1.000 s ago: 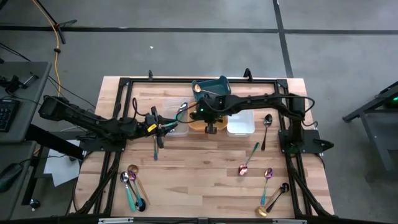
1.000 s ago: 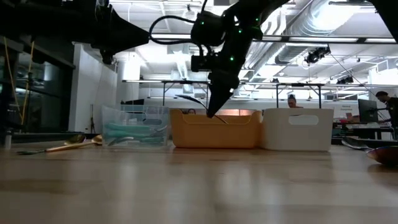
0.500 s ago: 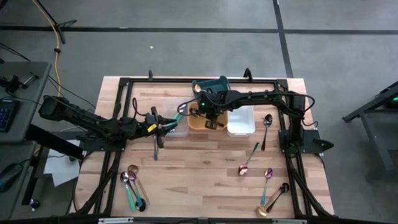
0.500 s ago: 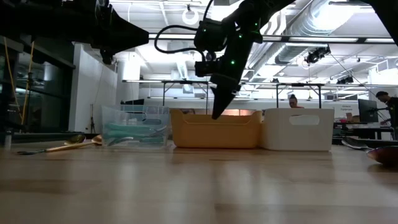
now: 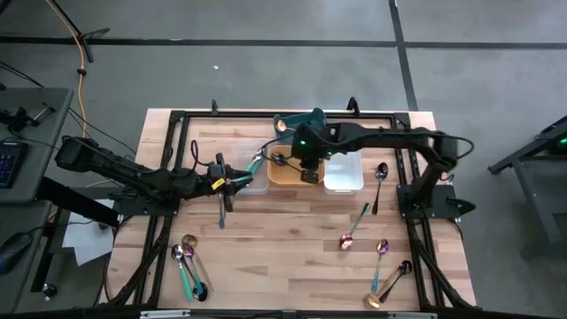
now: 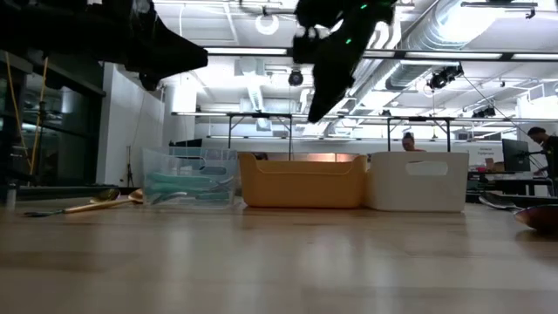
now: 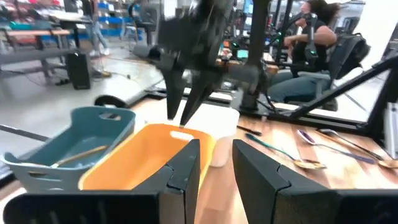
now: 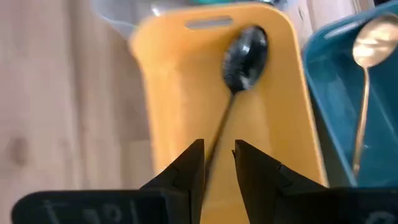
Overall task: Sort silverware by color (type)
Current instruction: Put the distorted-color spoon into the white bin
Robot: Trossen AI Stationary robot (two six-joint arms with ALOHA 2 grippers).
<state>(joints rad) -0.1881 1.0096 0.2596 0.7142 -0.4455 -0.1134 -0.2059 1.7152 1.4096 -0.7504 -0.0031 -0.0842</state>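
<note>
My right gripper (image 5: 308, 175) hangs open above the yellow tray (image 5: 285, 180), fingers slanting down, high over the tray's rim in the low view (image 6: 314, 112). A black spoon (image 8: 244, 51) lies in that tray, bowl toward its handle end, touched by nothing. In the teal tray (image 8: 333, 93) behind it rests a gold spoon (image 8: 367, 43). My left gripper (image 7: 216, 155) stays level and open near the clear tray (image 5: 254, 180), with nothing between its fingers.
A white tray (image 5: 343, 174) stands right of the yellow one. Loose silverware lies on the table: a silver spoon (image 5: 379, 182), a teal-handled piece (image 5: 361, 216), pink-purple spoons (image 5: 381, 252), and a group at the near left (image 5: 188, 266). People sit beyond the table.
My right gripper has let go of the black spoon over the yellow tray and risen well above it, drawing a little toward the table's right. The spoon now lies in the tray.
</note>
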